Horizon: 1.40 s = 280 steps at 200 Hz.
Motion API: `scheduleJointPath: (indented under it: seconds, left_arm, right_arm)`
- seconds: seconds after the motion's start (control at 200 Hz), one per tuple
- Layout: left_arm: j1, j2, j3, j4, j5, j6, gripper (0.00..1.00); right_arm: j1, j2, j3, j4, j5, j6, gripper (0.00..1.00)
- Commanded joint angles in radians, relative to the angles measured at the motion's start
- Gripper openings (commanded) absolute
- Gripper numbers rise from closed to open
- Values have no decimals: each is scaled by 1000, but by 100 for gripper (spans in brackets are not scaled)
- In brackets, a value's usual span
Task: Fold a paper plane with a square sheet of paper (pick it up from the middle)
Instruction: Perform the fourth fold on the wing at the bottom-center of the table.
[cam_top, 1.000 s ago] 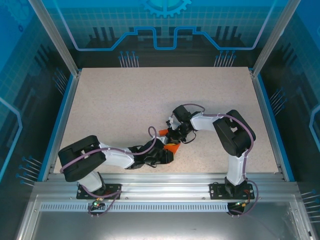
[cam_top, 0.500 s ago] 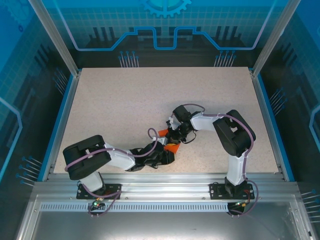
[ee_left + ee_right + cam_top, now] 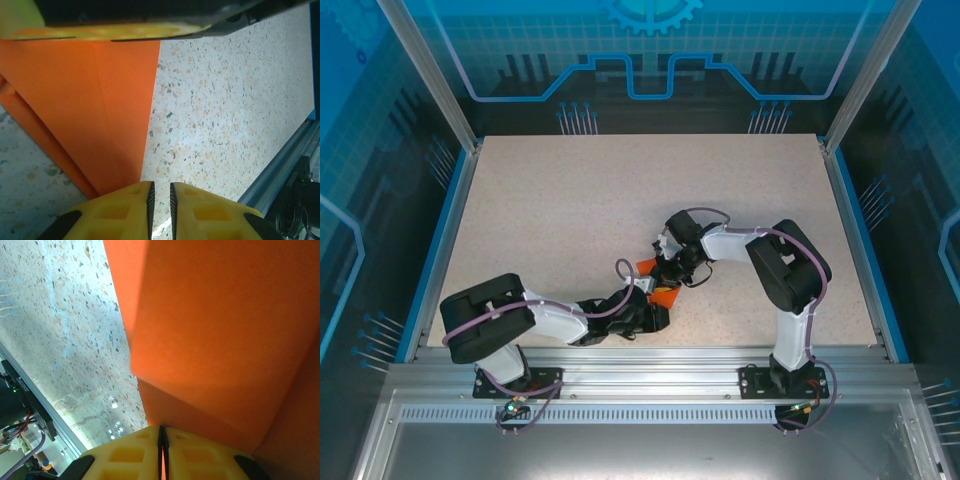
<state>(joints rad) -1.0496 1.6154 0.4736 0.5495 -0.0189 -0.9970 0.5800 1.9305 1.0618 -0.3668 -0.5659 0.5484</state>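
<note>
Speckled surface (image 3: 570,200), and we're mid-fold: the creased orange paper (image 3: 90,100) lies near its front edge. Right hand (image 3: 162,431) is pinched tight on a folded layer. Left hand (image 3: 160,186) is nearly together at the paper's edge, grip unclear. Next, I'd say: press that crease flat.

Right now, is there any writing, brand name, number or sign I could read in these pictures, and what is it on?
No readable text anywhere.
The orange paper is plain, with no print.
The blue back wall bears a gear drawing and line patterns, no letters.
The table is speckled and unmarked.
The small boards by the arm bases: too small to read.
</note>
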Motion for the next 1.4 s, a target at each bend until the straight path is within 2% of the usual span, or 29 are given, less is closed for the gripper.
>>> scheduleJointPath:
  seconds: [0.0, 0.44, 0.625, 0.725, 0.825, 0.91, 0.99, 1.095, 1.205, 1.395]
  left_arm:
    - [-27, -11, -33, -55, 58, -22, 20]
    - [-39, 62, -35, -79, 103, -79, 18]
    - [-59, 47, -43, -94, 110, -101, 16]
    - [-59, -53, -53, -141, 60, -89, 17]
    - [-43, -220, -31, -335, -48, -42, 18]
    - [27, -357, -42, -436, -91, -28, 18]
    - [109, -468, -80, -469, -89, -26, 17]
    - [172, -546, -88, -505, -64, 13, 18]
    - [178, -521, -49, -485, -13, 65, 18]
    - [175, -360, 33, -352, 97, 133, 19]
  right_arm:
    - [-12, 36, -2, -29, 69, -5, 12]
    - [-12, 39, -5, -28, 69, -3, 12]
    - [-12, 41, -5, -24, 72, -1, 12]
    - [-13, 42, -4, -24, 73, -1, 12]
    - [-13, 43, -5, -22, 71, -2, 12]
    - [-14, 46, -2, -21, 66, -2, 12]
    - [-14, 47, 2, -20, 66, 0, 12]
    - [-15, 44, 2, -17, 69, 5, 12]
    - [-15, 44, 4, -17, 70, 11, 12]
    - [-17, 44, 6, -18, 69, 13, 12]
